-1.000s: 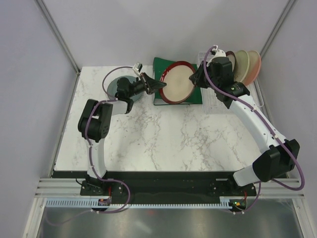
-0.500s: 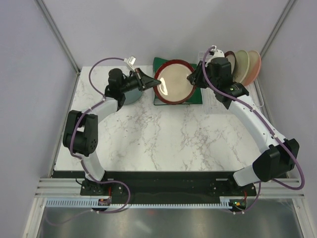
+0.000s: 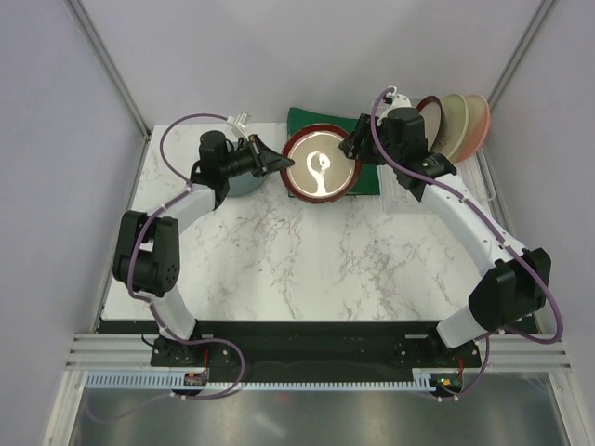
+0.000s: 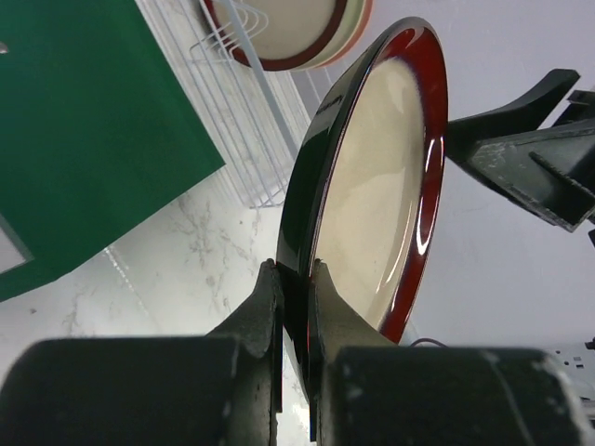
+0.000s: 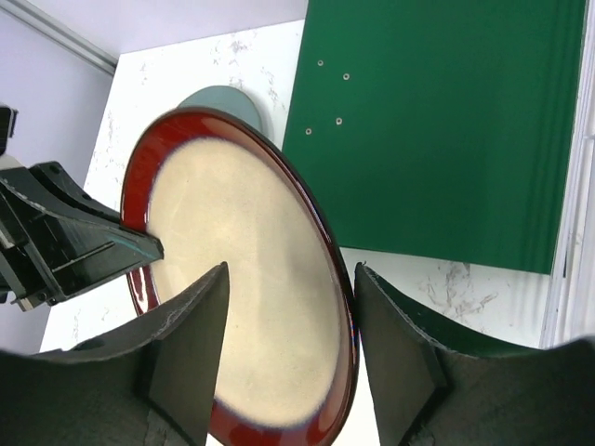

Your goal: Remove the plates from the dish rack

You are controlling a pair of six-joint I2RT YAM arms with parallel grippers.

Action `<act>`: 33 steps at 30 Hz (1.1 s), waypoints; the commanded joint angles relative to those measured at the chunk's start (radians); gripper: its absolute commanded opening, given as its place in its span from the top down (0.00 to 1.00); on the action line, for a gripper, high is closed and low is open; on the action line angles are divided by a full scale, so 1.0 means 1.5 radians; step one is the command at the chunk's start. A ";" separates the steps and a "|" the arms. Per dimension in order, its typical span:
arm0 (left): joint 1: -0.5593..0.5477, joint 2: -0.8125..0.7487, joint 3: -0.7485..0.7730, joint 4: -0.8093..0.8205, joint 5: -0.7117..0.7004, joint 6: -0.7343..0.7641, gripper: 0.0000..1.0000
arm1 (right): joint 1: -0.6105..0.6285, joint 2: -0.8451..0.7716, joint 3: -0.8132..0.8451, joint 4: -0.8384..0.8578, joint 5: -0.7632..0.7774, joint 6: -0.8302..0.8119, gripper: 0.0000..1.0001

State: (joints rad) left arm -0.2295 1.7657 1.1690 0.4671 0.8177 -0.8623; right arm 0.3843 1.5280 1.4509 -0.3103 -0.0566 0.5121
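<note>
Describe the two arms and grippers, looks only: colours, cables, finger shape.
The left arm and right arm match: white link shells with black joint housings. A purple cable runs loose along each. The left gripper and right gripper are matte black. Their fingers are broad at the root and taper toward the tips.

The round glossy plate (image 3: 321,175) has a dark-red rim and beige centre; the flat binder (image 3: 307,118) is green; the marble tabletop (image 3: 307,260) is white with grey veins.
</note>
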 commanded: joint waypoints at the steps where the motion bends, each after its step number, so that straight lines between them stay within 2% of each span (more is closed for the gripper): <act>1: 0.030 -0.056 -0.004 0.018 0.008 0.026 0.98 | 0.004 0.003 0.022 0.058 -0.014 0.002 0.36; 9: 0.131 -0.083 -0.014 -0.060 0.006 0.079 0.98 | -0.008 -0.002 0.000 0.055 -0.006 -0.005 0.36; 15: 0.231 -0.103 -0.002 -0.177 0.003 0.156 0.98 | -0.021 -0.018 -0.017 0.047 -0.002 -0.017 0.36; 19: 0.250 -0.133 -0.011 -0.253 0.006 0.200 0.98 | -0.033 -0.028 -0.025 0.044 -0.001 -0.023 0.36; 27: 0.257 -0.264 -0.142 -0.329 -0.144 0.269 0.98 | -0.055 -0.049 -0.039 0.035 -0.013 -0.033 0.37; 33: 0.265 -0.181 -0.085 -0.327 -0.137 0.260 0.98 | -0.060 -0.063 -0.068 0.035 -0.020 -0.034 0.37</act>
State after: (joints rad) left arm 0.1532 1.4361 0.9432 -0.1123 0.5869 -0.4721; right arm 0.2985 1.4712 1.3769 -0.2695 -0.0689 0.4801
